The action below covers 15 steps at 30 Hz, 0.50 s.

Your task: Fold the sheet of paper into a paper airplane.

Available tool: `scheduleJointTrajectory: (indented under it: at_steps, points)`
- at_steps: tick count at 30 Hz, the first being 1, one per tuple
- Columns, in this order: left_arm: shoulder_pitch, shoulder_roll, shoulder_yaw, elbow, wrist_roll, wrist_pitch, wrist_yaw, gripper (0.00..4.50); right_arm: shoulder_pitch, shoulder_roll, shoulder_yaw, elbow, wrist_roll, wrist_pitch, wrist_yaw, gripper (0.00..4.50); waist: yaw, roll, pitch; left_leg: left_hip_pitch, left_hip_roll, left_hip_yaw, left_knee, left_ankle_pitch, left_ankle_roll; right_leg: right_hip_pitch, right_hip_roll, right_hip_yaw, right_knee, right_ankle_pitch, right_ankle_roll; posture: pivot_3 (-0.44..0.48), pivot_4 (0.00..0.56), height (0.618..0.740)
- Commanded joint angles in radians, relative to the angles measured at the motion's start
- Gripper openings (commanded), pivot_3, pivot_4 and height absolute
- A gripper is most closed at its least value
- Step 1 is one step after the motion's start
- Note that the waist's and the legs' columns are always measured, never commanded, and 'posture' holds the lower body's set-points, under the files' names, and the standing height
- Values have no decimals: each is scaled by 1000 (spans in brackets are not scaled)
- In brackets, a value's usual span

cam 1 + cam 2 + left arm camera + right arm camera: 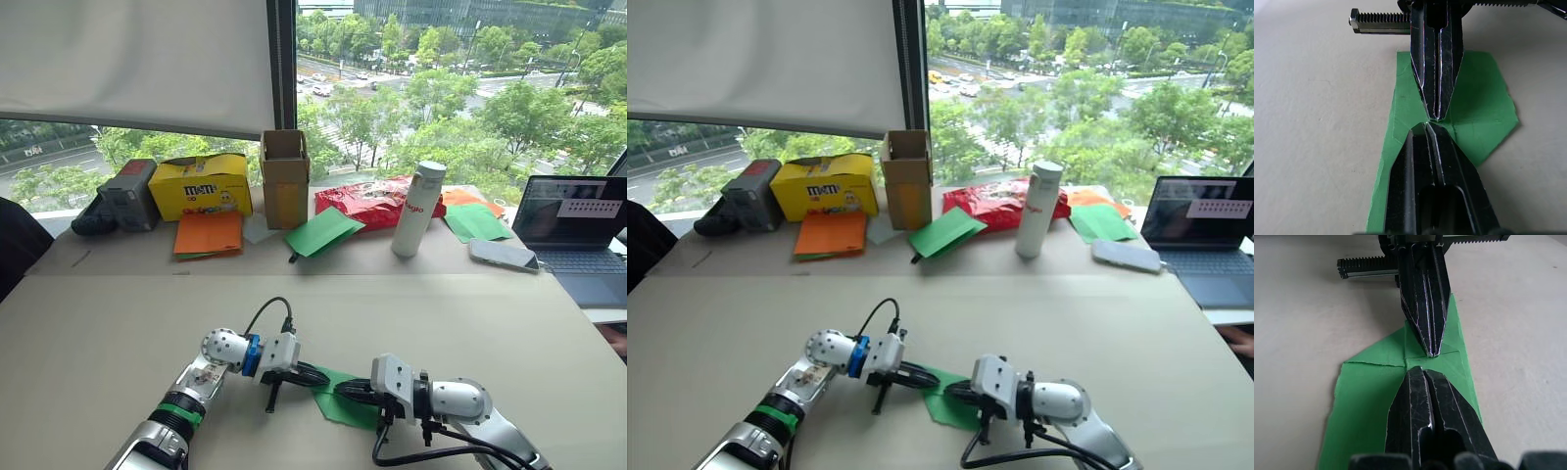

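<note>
The sheet of paper (345, 405) is bright green and lies flat on the beige table, folded into an angular shape with straight creases (1371, 387). My left gripper (328, 377) comes in from the left, shut, with its tips resting on the paper (1479, 112). My right gripper (341, 389) comes in from the right, also shut, its tips on the paper too. The two grippers meet tip to tip over a crease near the paper's middle; in the left wrist view my left gripper (1426, 126) faces my right gripper (1437, 116). Nothing is held between either pair of fingers.
Along the back of the table stand a yellow box (201, 186), a cardboard box (285, 176), a red bag (367, 201) and a white bottle (416, 209). Orange paper sheets (208, 235) and spare green sheets (321, 232) lie there. A phone (503, 255) and a laptop (578, 230) sit at the right.
</note>
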Motion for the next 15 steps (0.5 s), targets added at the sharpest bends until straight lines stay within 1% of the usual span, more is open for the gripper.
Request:
scheduleJointTrajectory:
  at_steps: [1, 3, 7, 9, 12, 15]
  points:
    - [14, -1, -38, 91, 56, -7, -4, 0, 106, -58, -54, 21, 10, -45, 11, 21, 1, 0, 0, 0, 0, 0, 0, 0, 0, 0, 0, 0, -1, 0, 0, 0, 150, 739]
    - [5, -9, -39, 110, 56, -16, -8, 0, 156, -85, -92, 24, 18, -79, 10, 21, 2, 0, 0, 1, 0, 0, 0, 0, 0, 2, 0, 0, -1, -1, 2, 0, 150, 739]
    - [-7, -13, -39, 141, 55, -32, -23, 0, 210, -110, -134, 45, 35, -111, 15, 21, 5, 1, -1, 2, 0, 0, 0, -1, 0, 3, -1, 1, -2, -6, 3, 0, 150, 739]
    - [-15, -16, -43, 152, 50, -25, -44, 0, 238, -118, -201, 59, 86, -93, 10, 21, 8, 1, -1, 2, 0, 0, 0, -1, 0, 3, -1, 0, -2, -6, 3, 0, 150, 739]
    - [-20, -19, -37, 152, 41, -11, -59, 0, 230, -129, -273, 0, 178, -40, 14, 21, 7, 0, -1, 2, -1, 0, 0, -1, 1, 4, -1, 2, -2, -6, 3, 0, 150, 739]
    - [-18, -17, -33, 147, 41, -10, -65, 0, 199, -137, -287, -103, 248, 31, 23, 21, 4, 1, -1, 2, -1, 0, 0, -1, 1, 3, -2, 2, -2, -6, 3, 0, 150, 739]
